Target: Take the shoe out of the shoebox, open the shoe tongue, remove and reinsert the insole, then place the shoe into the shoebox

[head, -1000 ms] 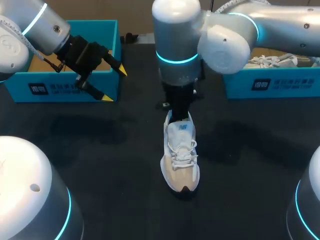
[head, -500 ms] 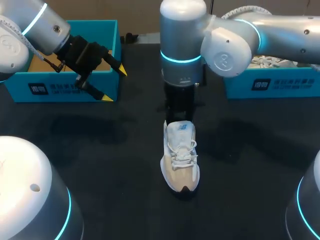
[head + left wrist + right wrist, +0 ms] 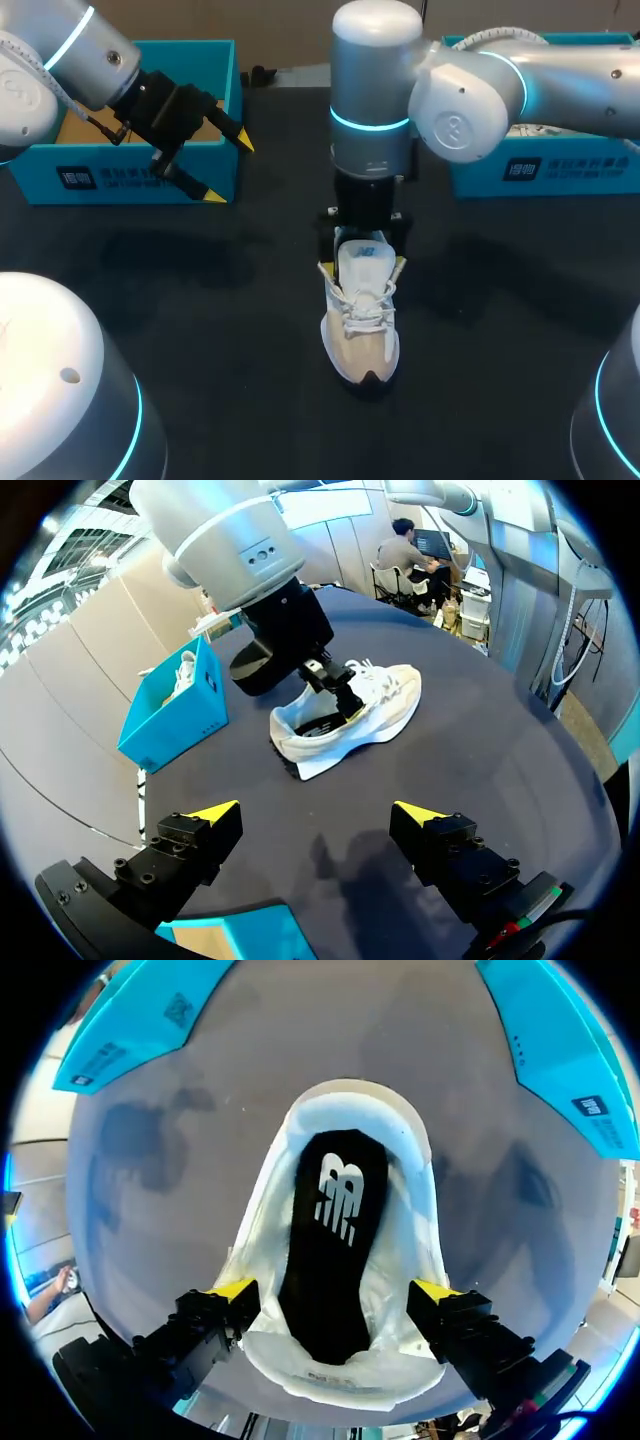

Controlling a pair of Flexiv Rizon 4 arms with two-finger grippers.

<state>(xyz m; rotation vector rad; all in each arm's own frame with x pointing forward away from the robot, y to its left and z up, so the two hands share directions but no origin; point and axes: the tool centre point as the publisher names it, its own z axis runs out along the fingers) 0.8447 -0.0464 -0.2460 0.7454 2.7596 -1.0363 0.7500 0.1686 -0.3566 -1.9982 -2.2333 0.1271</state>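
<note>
Inside the shoe's opening, the right gripper (image 3: 334,1289) stands spread.

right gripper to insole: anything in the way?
Nothing visible. The right gripper stands open inside the shoe's collar, one finger against each side of it. The black insole shows bare through the shoe's opening, with no lace or other thing across it. The left gripper is off by the shoebox.
</note>
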